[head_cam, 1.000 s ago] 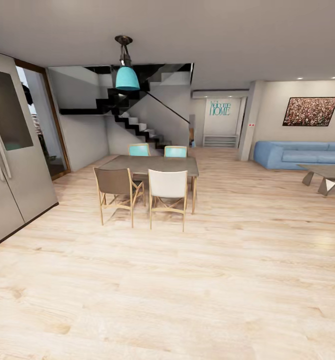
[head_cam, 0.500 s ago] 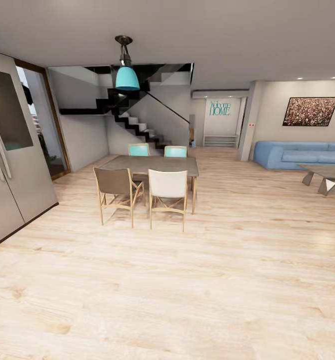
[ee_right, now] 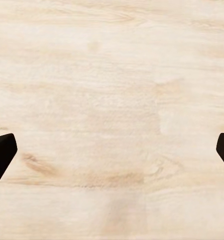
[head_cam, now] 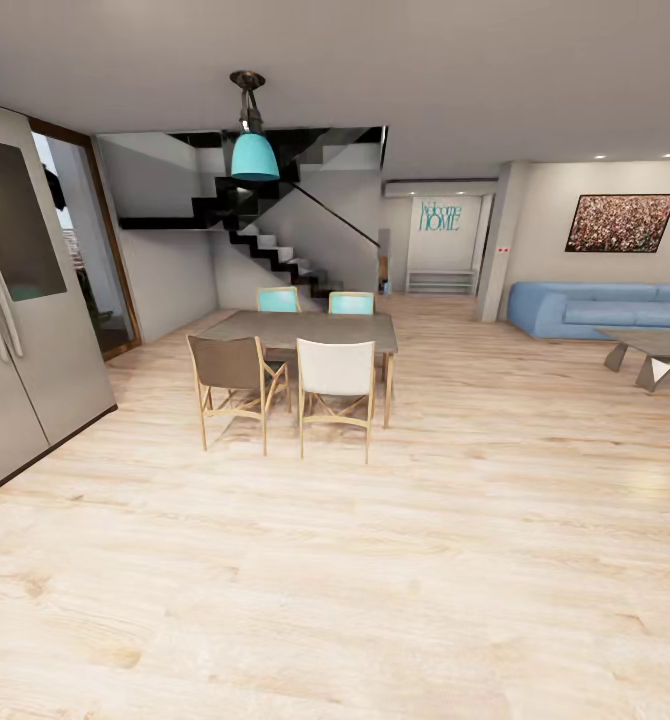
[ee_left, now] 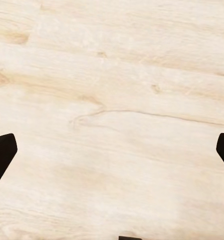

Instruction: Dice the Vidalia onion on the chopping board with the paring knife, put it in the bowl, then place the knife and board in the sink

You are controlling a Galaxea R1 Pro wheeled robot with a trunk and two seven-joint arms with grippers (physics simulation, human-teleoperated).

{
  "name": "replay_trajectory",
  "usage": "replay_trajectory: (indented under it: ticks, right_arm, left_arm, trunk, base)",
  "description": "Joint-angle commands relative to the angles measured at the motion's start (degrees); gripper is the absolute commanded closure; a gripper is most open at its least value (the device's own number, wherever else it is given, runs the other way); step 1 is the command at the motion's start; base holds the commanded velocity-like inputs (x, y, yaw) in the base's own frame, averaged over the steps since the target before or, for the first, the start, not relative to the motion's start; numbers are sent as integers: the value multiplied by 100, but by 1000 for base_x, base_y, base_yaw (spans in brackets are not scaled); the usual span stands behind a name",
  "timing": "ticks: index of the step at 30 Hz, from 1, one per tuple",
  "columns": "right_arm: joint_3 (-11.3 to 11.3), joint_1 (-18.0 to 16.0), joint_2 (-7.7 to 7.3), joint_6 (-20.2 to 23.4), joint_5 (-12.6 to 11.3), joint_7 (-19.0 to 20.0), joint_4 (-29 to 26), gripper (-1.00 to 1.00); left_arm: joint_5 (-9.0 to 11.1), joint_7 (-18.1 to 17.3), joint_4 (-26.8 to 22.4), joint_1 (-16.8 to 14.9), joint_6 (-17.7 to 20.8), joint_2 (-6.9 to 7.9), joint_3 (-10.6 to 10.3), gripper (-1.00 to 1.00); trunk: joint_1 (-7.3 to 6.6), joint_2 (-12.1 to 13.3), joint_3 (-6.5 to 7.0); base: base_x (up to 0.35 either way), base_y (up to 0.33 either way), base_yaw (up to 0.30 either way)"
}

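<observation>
While none of the task's things are before the head camera, the step in hand is, by my judgement, finding the kitchen. A tall grey steel-fronted refrigerator point(head_cam: 20, 300) at the robot's left suggests the sink and worktop lie that way, so turning the base leftward with both arms tucked, well apart from the dining furniture, seems the sound course.

Pale matte wooden plank floor point(head_cam: 375, 560), with soft grain and small knots, runs across the room. A dark rectangular dining table point(head_cam: 305, 328) stands ahead with four slim wood-framed chairs point(head_cam: 335, 385) drawn up to it, their seats brown, white and teal. A glossy teal pendant lamp point(head_cam: 254, 155) hangs above; a black staircase point(head_cam: 265, 245) climbs behind, and a padded blue sofa point(head_cam: 600, 308) sits far right.

Each wrist camera looks down on bare planks. The left claw point(ee_left: 112, 155) stands wide, its dark fingertips point(ee_left: 1, 152) at the frame's edges; the right claw point(ee_right: 112, 155) is likewise spread wide, holding nothing.
</observation>
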Motion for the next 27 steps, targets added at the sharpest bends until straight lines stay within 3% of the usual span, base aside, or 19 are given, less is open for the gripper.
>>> replay_trajectory:
  ticks: [1, 9, 27]
  right_arm:
    - [0, -5, 2, -17, 2, -16, 4, -100]
    - [0, -5, 15, -18, 2, -31, 4, -100]
    - [0, -6, 11, -18, 2, -35, 4, -100]
  left_arm:
    - [11, 2, 4, -3, -16, 0, 2, -100]
    - [11, 1, 12, -3, -18, -5, -6, -100]
    - [3, -7, 12, -3, -18, -29, -23, -100]
  trunk:
    - [0, -3, -6]
    - [0, -3, -6]
    - [0, -3, -6]
  base:
    - [0, 0, 0]
    - [0, 0, 41]
    - [0, 0, 249]
